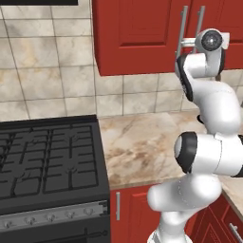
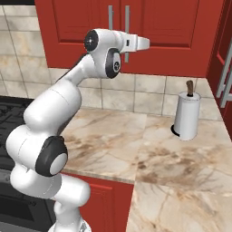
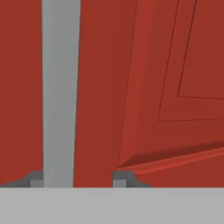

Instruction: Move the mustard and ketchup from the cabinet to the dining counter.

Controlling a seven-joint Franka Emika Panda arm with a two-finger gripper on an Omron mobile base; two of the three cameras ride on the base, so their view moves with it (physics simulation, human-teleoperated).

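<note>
Gripper [image 3: 78, 178] sits right up against the cabinet [image 1: 137, 33], and through the hand view I see its two tips standing either side of a silver bar handle [image 3: 60, 92], one tip touching the bar's edge, the other a little off it. So the jaws are spread around the bar, not yet squeezed on it as far as I can judge.

I read this as the door-opening step: the doors look closed from both base views, though the hand view shows the panel beside the handle at a slight angle, so it may be just cracked. The mustard and ketchup must be behind those doors; I can't see either.

Next I'd close on the bar and pull back along the door's arc.

From the right base view I also get a paper towel roll [image 2: 186, 115] on the worktop [image 2: 149, 149] below the cabinet; the left one gives me the black stove [image 1: 47, 161].
</note>
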